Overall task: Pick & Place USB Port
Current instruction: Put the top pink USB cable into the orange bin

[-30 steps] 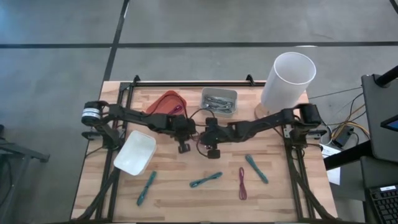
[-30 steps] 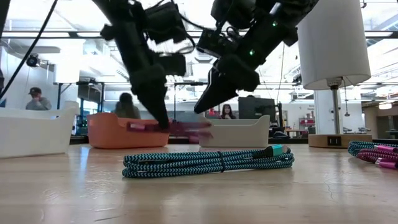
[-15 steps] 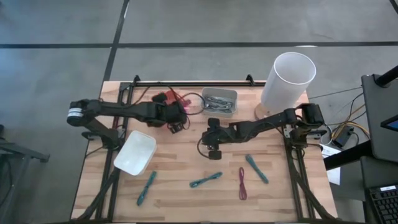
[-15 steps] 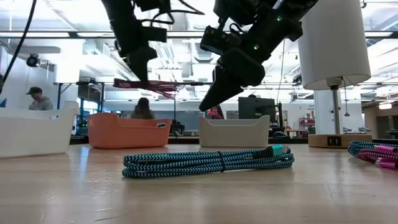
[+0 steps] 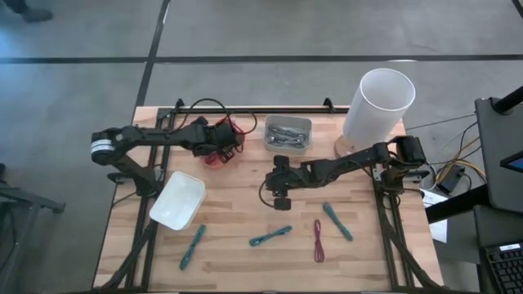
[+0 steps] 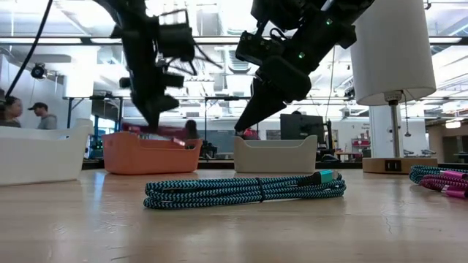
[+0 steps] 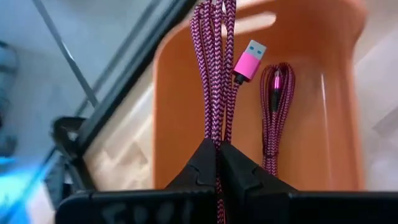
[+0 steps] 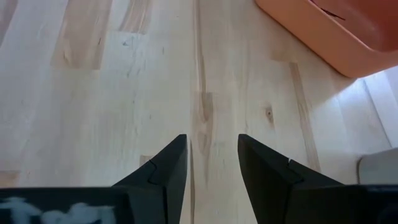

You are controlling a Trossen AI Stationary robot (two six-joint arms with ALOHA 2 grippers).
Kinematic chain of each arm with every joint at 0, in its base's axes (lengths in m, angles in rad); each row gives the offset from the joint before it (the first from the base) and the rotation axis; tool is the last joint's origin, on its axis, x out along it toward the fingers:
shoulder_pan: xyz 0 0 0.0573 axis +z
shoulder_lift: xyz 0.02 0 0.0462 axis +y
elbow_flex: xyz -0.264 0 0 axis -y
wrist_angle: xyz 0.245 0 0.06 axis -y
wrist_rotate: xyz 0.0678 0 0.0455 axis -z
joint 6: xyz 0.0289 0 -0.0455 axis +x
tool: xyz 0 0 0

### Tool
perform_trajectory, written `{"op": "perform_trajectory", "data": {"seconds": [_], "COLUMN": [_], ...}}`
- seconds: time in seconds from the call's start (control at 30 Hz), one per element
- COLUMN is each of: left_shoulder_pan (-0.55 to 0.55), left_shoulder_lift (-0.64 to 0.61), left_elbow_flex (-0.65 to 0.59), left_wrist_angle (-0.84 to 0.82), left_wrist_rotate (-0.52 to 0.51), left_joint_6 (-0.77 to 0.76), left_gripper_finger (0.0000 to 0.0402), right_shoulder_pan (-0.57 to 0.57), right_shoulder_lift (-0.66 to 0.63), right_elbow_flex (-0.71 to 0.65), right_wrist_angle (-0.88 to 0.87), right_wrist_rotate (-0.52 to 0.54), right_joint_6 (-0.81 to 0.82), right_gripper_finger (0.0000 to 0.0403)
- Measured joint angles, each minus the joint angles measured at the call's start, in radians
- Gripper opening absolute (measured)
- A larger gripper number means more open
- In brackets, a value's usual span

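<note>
- The wooden worktop (image 5: 237,220) carries everything, with both dark arms reaching in toward its middle.
- A tall white cylinder (image 5: 377,106) stands at the far right corner.
- A white bin (image 5: 177,200) sits near the left edge; a grey bin (image 5: 288,132) holding cables sits at the far edge, beside the orange bin (image 7: 336,124).
- The left gripper (image 7: 216,163) hovers over the orange bin, its fingers clamped on a bundled pink USB cable (image 7: 214,74) that hangs into the bin. A second pink cable (image 7: 278,106) already lies coiled inside it.
- The right gripper (image 8: 212,163) hangs over bare wood near the worktop's middle, its fingers apart and holding nothing.
- Three teal cables lie along the near side, one (image 5: 270,236) in the middle, with another pink cable (image 5: 318,240) between two of them.
</note>
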State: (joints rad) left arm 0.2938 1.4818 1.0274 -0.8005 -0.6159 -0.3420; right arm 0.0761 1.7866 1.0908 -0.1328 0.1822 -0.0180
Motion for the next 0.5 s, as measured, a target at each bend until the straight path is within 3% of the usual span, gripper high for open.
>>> {"op": "perform_trajectory", "data": {"seconds": [0.5], "left_shoulder_pan": [0.062], "left_shoulder_lift": [0.068], "left_elbow_flex": [-0.118], "left_wrist_angle": [0.175], "left_wrist_rotate": [0.126], "left_joint_6": [-0.010], "left_gripper_finger": [0.0003], "right_shoulder_pan": [0.000], "right_shoulder_lift": [0.000], "right_elbow_flex": [0.000], "right_wrist_angle": [-0.006], "right_wrist_rotate": [0.000], "right_joint_6": [0.000], "right_gripper_finger": [0.0136]}}
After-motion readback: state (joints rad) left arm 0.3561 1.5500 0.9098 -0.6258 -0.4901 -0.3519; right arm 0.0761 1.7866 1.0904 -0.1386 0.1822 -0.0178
